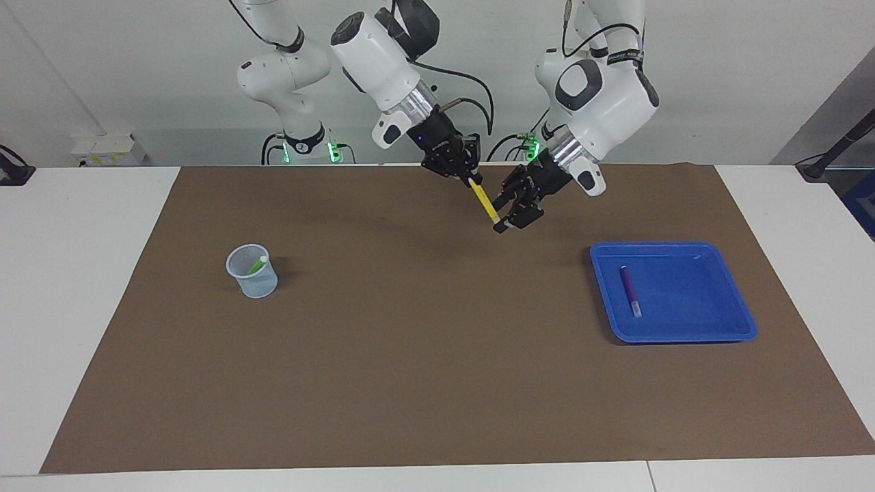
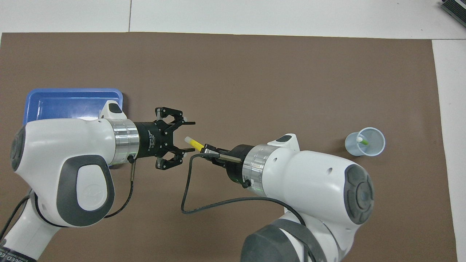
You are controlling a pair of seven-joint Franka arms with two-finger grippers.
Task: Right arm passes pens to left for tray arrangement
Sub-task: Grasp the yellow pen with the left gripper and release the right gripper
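Observation:
My right gripper (image 1: 470, 176) is shut on the yellow pen (image 1: 485, 201) and holds it slanted in the air over the mat's middle, near the robots. In the overhead view the right gripper (image 2: 208, 148) holds the yellow pen (image 2: 196, 144) with its pale end toward the left gripper (image 2: 189, 136). The left gripper (image 1: 514, 217) is open, and the pen's free end lies between its fingers. The purple pen (image 1: 630, 290) lies in the blue tray (image 1: 683, 339). The green pen (image 1: 257, 265) stands in the plastic cup (image 1: 253, 280).
A brown mat (image 1: 410, 355) covers the table. The tray (image 2: 65, 103) sits toward the left arm's end, partly covered by the left arm in the overhead view. The cup (image 2: 365, 147) with the green pen (image 2: 363, 141) stands toward the right arm's end.

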